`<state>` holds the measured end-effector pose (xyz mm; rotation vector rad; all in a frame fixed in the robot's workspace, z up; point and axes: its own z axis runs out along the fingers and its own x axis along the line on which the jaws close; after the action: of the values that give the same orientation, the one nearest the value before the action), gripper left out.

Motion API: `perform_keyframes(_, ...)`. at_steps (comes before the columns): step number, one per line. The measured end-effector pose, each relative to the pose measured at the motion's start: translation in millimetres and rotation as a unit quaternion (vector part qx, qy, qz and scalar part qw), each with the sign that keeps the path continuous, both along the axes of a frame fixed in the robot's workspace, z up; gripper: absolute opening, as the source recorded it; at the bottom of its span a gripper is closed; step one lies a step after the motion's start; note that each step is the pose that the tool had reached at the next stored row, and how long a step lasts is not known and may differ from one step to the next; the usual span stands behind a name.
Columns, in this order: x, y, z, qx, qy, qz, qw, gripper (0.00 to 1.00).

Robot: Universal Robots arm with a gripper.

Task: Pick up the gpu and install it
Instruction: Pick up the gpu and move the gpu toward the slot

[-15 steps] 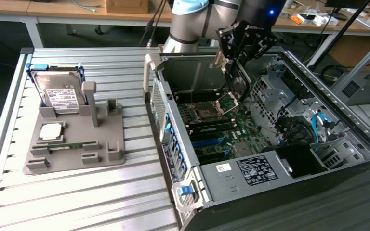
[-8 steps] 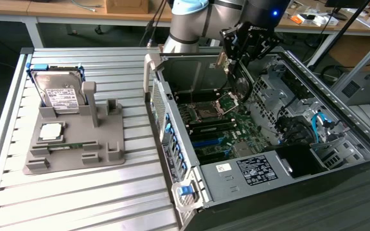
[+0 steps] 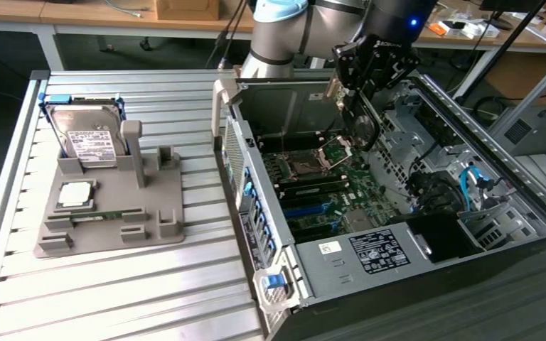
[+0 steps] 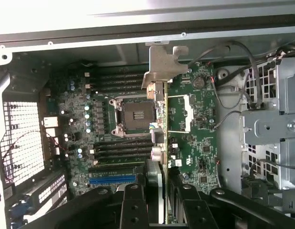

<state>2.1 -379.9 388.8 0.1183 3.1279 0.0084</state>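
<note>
The hand (image 3: 357,114) (image 4: 162,191) is part-closed, pinching the gpu (image 3: 362,129) (image 4: 162,67) edge-on inside the open computer case (image 3: 335,273). The gpu sits over the motherboard (image 3: 325,195) (image 4: 195,129), just beside the processor socket (image 4: 136,116); whether it touches the board cannot be told. On the table (image 3: 140,284), a grey holder (image 3: 159,231) carries a hard drive (image 3: 88,138), a processor (image 3: 74,193) and a memory stick (image 3: 97,214).
</note>
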Motion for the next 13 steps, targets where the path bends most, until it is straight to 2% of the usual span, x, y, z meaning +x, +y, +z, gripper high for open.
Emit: perform_keyframes(13,0.1,-10.3,-6.0,-0.0002,0.0000,0.000,1.0000,0.30)
